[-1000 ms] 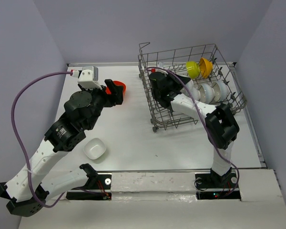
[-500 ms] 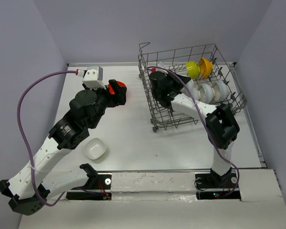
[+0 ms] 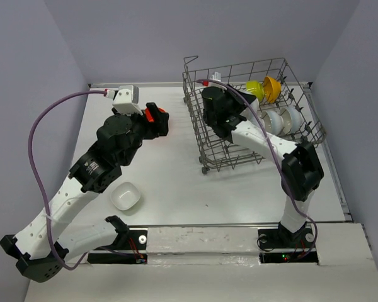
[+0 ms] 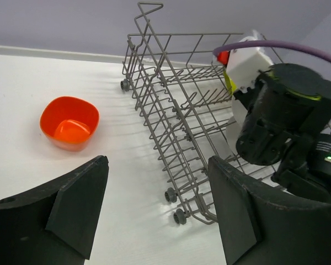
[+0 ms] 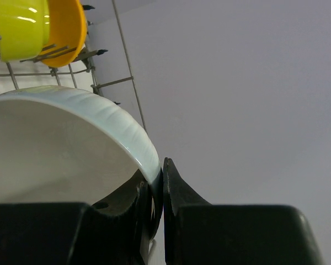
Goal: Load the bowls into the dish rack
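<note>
Near left on the white counter (image 3: 176, 182) stands a small glossy white bowl (image 3: 126, 196), free. Farther, a glossy red-orange bowl (image 4: 70, 122) lies ahead of the left pincer (image 4: 157, 212), its jaws wide and empty. These bowls look light, stiff, slippery and breakable; I would pinch the thin rim. At right, inside the grey wire dish rack (image 4: 165, 118), the right pincer (image 5: 157, 193) grips another white bowl (image 5: 55, 149) by its rim.

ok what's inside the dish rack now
A lime green bowl and an orange-yellow bowl at the far side, white bowls in a row, and the right gripper, jaws pinching another white bowl's rim. Its arm hides part of the dish rack.
</note>
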Robot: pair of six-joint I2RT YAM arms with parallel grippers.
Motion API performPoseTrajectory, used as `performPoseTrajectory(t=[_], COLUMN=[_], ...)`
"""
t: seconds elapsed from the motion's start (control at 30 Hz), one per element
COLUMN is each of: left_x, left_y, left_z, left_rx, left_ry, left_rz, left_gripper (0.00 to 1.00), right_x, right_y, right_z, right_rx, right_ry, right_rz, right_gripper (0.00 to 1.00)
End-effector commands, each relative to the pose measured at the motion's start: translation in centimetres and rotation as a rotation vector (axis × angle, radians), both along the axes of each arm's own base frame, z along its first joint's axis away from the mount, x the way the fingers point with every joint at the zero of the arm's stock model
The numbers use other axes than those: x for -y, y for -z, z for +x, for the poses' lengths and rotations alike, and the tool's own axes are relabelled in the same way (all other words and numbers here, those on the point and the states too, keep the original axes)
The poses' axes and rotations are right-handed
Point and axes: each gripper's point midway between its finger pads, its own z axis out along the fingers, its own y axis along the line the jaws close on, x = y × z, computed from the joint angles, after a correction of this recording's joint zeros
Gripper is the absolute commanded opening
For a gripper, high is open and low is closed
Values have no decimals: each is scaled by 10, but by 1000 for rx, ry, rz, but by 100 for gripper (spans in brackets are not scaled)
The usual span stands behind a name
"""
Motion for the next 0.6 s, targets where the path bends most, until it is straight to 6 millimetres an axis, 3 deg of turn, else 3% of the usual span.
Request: performPoseTrajectory(t=[0.0,0.3,0.37,0.43,0.57], left_x=[10,39,43,46,52], left_y=[-7,6,2,-2,-9], left_z=[8,32,38,43,49], left_rx=[15,-34,-29,-26,-20], left_ry=[18,58,59,60,67], left_rz=[-59,-89,-98,-101,-109], left_gripper=[82,82,82,82,81], right_x=[27,18,1,-25,-45], right_y=[-78,-144,-153,-166,-172], right_z=[-46,-83,-83,-85,-85], right_rx=[232,392,441,370,331], right_ry=[69,-157,-306,-520,-603], right_rz=[186,402,623,804,899], right_gripper=[1,1,1,1,1])
